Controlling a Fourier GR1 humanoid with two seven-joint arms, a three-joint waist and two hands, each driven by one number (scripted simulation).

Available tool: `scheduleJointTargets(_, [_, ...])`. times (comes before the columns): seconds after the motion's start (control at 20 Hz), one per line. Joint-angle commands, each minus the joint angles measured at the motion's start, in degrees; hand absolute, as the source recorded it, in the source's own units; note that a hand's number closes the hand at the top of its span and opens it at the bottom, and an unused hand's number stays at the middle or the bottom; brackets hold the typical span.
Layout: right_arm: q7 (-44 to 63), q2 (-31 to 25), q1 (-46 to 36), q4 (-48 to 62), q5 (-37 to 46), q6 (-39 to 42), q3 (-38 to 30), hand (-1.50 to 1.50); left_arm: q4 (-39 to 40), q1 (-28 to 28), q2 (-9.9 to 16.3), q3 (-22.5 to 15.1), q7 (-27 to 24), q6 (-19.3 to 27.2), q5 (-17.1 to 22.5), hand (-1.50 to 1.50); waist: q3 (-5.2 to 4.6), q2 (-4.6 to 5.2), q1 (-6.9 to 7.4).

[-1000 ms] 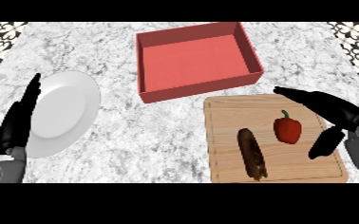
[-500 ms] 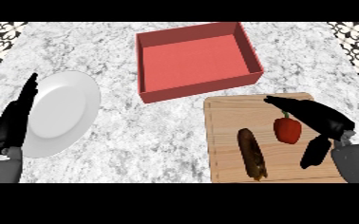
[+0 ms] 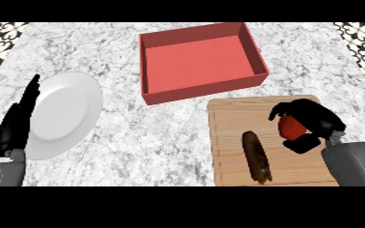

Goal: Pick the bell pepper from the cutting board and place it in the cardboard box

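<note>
A red bell pepper (image 3: 288, 127) sits on the wooden cutting board (image 3: 231, 125) at the lower right. My right hand (image 3: 314, 121) is curled round the pepper from the right, fingers over its top and thumb below, hiding most of it. The pepper still looks to be on the board. The red box (image 3: 200, 60) with an open top stands behind the board, towards the middle. My left hand (image 3: 18, 123) rests open at the left edge, fingers up.
A dark brown elongated vegetable (image 3: 256, 156) lies on the board left of the pepper. A white plate (image 3: 64, 113) sits at the left, next to my left hand. Marble counter (image 3: 143, 135) lies between plate and board.
My right hand moved left over the board and its fingers closed round the bell pepper. The left hand stayed put.
</note>
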Motion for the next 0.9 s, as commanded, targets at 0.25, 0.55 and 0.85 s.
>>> scheduleJointTargets(0.25, [-5.83, 0.7, -1.63, 4.3, 6.27, -15.03, -2.26, 1.5, -1.97, 1.91, -0.88, 0.26, 0.01, -0.93, -0.48, 0.0, 0.07, 0.01, -0.08])
scheduleJointTargets(0.55, [21.41, 10.27, 3.77, -5.2, 10.02, -19.8, -6.84, 1.5, -1.05, 2.79, 0.23, 1.7, -0.02, -1.16, 0.01, 0.0, -0.08, -0.61, -1.87])
scheduleJointTargets(0.85, [43.94, 17.77, 7.51, -21.11, 21.41, -22.49, -3.32, 1.5, -1.25, 2.2, 0.53, 2.23, 0.3, -1.17, 0.21, 0.0, -0.19, -0.85, -2.4])
